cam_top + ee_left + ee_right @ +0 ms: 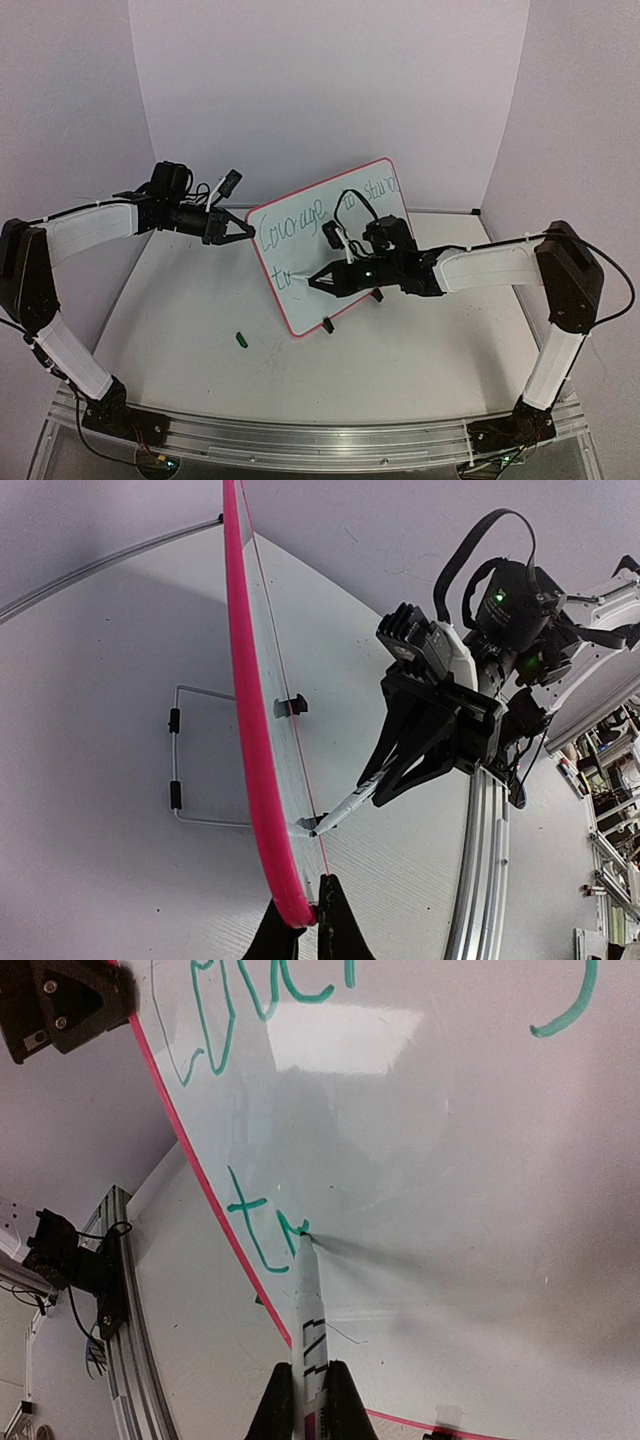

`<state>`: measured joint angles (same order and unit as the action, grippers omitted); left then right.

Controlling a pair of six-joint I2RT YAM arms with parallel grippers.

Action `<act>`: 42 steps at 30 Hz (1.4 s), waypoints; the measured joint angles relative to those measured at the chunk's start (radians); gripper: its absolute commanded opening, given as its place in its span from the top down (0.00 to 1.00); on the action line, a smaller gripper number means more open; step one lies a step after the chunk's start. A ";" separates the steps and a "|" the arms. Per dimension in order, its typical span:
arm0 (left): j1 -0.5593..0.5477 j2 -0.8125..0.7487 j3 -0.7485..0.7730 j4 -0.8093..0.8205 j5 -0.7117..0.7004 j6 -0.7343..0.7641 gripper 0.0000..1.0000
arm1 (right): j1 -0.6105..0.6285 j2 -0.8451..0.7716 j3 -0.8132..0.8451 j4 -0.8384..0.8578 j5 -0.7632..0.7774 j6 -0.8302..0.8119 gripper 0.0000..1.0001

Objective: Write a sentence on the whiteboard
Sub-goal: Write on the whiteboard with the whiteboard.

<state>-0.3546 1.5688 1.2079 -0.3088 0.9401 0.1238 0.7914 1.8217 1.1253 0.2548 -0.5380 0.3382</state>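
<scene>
**Right end effector** (310, 1400): closed on a white marker (308, 1310). The barrel is held between the two fingers and projects straight ahead of them. The tip is pressed on the whiteboard (300, 262), directly in front of the end effector, at the end of the green strokes on the lower line.

**Left end effector** (305, 925): closed on the board's frame. The pink edge is pinched between the two fingers. In the top view this grip is seen at the board's upper left corner.

**Whiteboard:**
- A white rectangle with rounded corners and a thin red-pink frame.
- It stands tilted between the two end effectors.
- It is propped on two small black clip feet (328, 325) along its lower edge.
- A wire stand (175, 760) is seen on the table (180, 330) on the far side of the board from the right end effector.

**Sentence** (295, 228):
- Thin green cursive.
- The upper line is read as "Courage to stand".
- On the lower line, just at the marker tip, a "t" and the start of a further letter are seen.

**Other:** a small green object (241, 340) lies on the table, below the left end effector and apart from the board.
</scene>
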 measured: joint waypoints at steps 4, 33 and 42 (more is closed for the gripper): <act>0.000 0.000 0.000 0.000 0.000 0.000 1.00 | 0.000 -0.006 -0.028 0.000 0.005 0.000 1.00; -0.001 0.000 0.000 0.000 0.002 0.003 1.00 | -0.004 -0.058 0.042 -0.008 0.044 -0.010 1.00; -0.001 0.000 0.000 0.000 0.001 0.002 1.00 | -0.004 -0.017 0.046 -0.011 0.052 -0.008 1.00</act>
<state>-0.3553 1.5688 1.2083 -0.3088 0.9415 0.1263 0.7876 1.8050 1.1713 0.2438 -0.4858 0.3302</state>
